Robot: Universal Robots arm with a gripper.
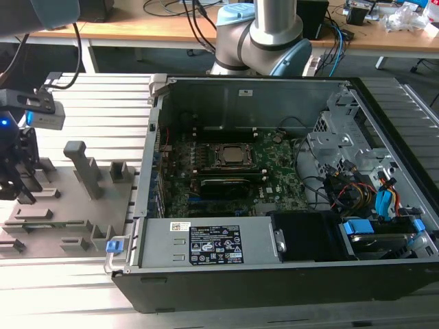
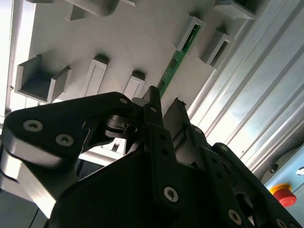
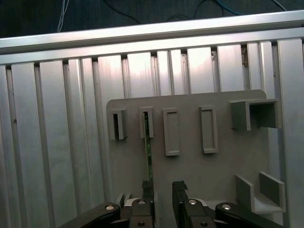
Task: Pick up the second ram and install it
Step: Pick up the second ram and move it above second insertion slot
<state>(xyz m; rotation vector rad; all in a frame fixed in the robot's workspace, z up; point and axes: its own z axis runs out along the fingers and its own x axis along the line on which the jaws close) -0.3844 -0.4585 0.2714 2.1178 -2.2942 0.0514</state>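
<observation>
The second ram [image 3: 148,154] is a thin green stick standing on its edge in a slot of the grey holder plate [image 3: 190,166]. In the second wrist view the ram [image 2: 179,54] runs from a raised slot block toward the black fingers. My gripper [image 3: 163,187] hovers just above the stick's near end, open, with a narrow empty gap between its fingertips [image 2: 152,95]. The stick lines up close to one fingertip and is not held. In the exterior view my gripper [image 1: 19,184] hangs over the holder plate [image 1: 68,205] at the exterior view's left.
The open computer case [image 1: 288,171] lies at the exterior view's right, with its green motherboard [image 1: 274,171], processor socket [image 1: 230,156] and cables inside. Raised grey blocks [image 1: 86,164] stand on the holder plate. Ribbed aluminium table [image 3: 57,142] surrounds the plate.
</observation>
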